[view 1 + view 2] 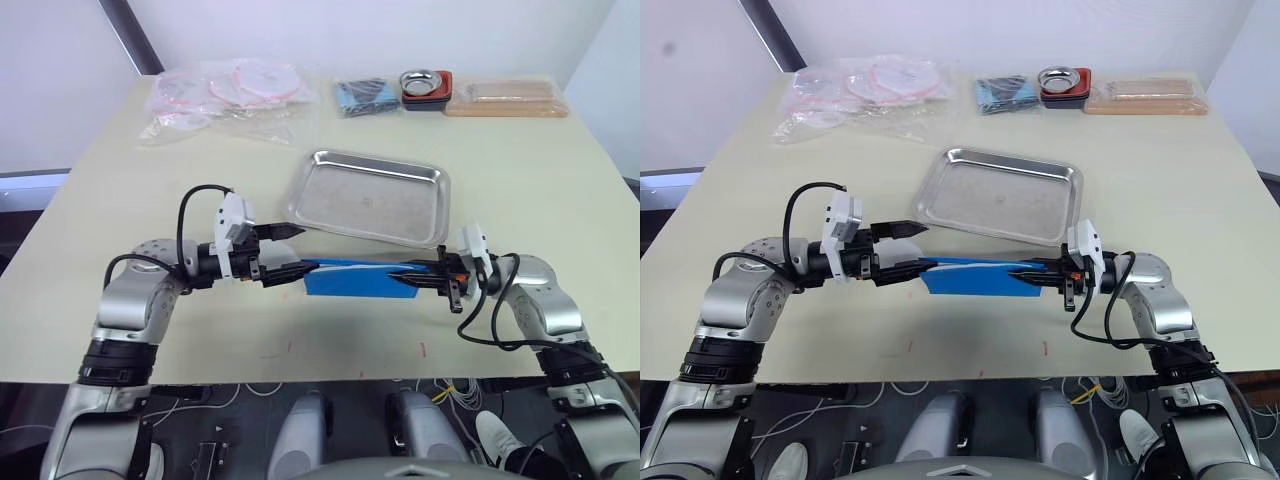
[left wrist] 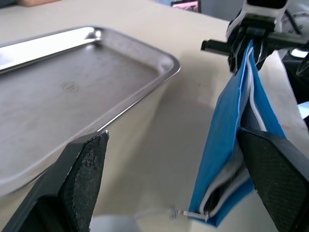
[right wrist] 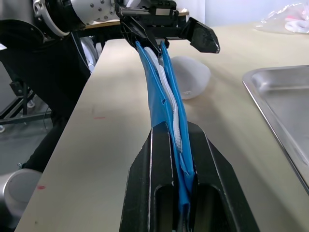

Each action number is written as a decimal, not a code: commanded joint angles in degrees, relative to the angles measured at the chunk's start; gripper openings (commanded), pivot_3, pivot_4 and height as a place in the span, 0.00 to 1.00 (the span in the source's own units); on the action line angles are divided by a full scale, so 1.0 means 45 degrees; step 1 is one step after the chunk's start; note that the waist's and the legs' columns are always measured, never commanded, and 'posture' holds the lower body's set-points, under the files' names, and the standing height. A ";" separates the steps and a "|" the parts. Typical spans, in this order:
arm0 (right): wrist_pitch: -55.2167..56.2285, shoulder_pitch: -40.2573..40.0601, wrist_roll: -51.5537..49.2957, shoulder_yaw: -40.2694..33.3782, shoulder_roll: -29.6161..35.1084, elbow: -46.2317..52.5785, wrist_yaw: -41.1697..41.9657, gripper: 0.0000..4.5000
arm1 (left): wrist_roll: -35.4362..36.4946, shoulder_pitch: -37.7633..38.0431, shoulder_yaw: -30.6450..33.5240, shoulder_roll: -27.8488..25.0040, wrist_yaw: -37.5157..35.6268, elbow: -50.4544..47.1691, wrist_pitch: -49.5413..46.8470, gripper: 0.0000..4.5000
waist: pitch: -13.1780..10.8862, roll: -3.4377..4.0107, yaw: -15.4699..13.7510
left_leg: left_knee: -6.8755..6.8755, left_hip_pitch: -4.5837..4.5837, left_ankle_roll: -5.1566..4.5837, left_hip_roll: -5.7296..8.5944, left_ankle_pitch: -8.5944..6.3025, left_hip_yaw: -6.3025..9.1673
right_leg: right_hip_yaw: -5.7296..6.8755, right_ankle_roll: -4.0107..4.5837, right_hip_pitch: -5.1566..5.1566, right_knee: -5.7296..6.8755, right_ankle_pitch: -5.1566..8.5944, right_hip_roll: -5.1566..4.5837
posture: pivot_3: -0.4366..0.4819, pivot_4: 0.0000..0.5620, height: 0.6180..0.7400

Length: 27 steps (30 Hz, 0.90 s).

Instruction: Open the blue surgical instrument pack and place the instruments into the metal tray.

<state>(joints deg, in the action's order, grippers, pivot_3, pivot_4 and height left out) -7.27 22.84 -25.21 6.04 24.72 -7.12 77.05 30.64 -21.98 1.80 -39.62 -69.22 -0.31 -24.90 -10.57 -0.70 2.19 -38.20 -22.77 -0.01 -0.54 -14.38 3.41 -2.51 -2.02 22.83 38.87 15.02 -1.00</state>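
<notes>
Pack: the blue surgical instrument pack point(image 1: 358, 277) hangs stretched between both claws, just in front of the metal tray point(image 1: 370, 196).
Right claw point(image 3: 176, 191): clamped on one end.
Left claw point(image 1: 285, 252): jaws apart (one finger against the pack's other end), probably to spread it open.

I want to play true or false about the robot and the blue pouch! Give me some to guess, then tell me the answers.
1. The blue surgical instrument pack is held up between both grippers. True.
2. The metal tray is full of instruments. False: it holds nothing.
3. The right gripper is shut on one end of the pack. True.
4. The left gripper is shut tight. False: its fingers are spread wide, and the pack rests against one finger.
5. The pack lies flat inside the tray. False: it hangs above the table, in front of the tray.
</notes>
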 commanded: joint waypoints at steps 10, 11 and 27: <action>0.0109 0.0122 -0.0281 -0.0160 0.0002 0.0491 0.0036 0.00 | 0.0188 0.0207 -0.0129 -0.0034 -0.0763 -0.0200 -0.0130 0.11 | 0.0000 0.0000 -0.0001 | -0.0002 0.0001 0.0000 0.0000 0.0000 0.0001 | 0.0001 0.0000 0.0000 0.0002 0.0000 0.0001 | 0.48 0.27 1.00; 0.0123 0.0131 -0.0271 -0.0163 0.0000 0.0473 0.0030 0.00 | 0.0143 0.0225 -0.0159 -0.0017 -0.0798 -0.0159 -0.0099 0.05 | 0.0000 0.0000 0.0001 | -0.0002 0.0000 0.0000 0.0001 0.0000 0.0001 | 0.0001 0.0000 0.0000 0.0002 0.0000 0.0001 | 0.48 0.27 1.00; -0.0485 0.0024 -0.0353 -0.0333 0.0132 0.0593 -0.0287 0.17 | -0.0183 0.0138 -0.0403 0.0124 -0.1303 0.0323 0.0236 0.00 | 0.0000 0.0000 -0.0003 | -0.0002 0.0001 0.0000 0.0000 0.0000 0.0000 | 0.0000 0.0000 0.0000 0.0002 0.0000 0.0001 | 0.48 0.27 1.00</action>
<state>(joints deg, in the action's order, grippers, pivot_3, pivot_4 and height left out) -8.84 22.79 -25.10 5.97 24.74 -7.23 75.97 30.19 -21.03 0.20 -38.80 -74.26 1.51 -24.61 -10.57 -0.70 2.17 -38.21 -22.77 -0.01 -0.54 -14.38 3.41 -2.51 -2.02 22.83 38.88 15.02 -1.00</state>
